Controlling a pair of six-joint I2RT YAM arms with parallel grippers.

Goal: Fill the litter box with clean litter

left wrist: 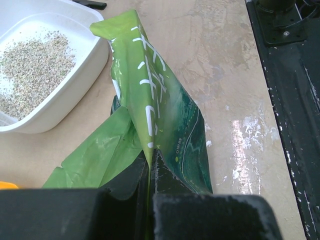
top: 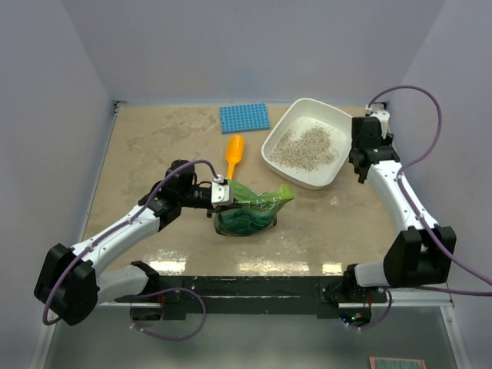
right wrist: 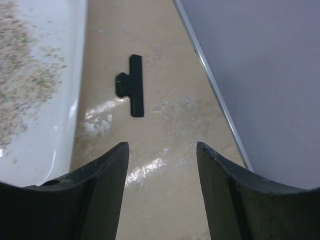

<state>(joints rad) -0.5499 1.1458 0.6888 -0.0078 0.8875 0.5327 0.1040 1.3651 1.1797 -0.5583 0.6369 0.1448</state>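
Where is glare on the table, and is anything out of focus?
Top view: glare patches on the table along its near edge. Left wrist view: a glare streak right of the green bag; its own fingers look soft. Right wrist view: more glare streaks; the clean litter at left is blurred.

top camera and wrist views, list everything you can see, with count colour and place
litter box: one, white, far right of the table
clean litter: one loose heap, beige-grey, inside the litter box
green bag: one, green, mid table, near side of the litter box
orange scoop: one, orange, between the blue mat and the green bag
blue mat: one, blue, far edge, left of the litter box
black T-shaped piece: one, black, on the table right of the litter box
table: one, beige
left gripper: one, black, shut on the green bag
right gripper: one, black, open, empty, right of the litter box
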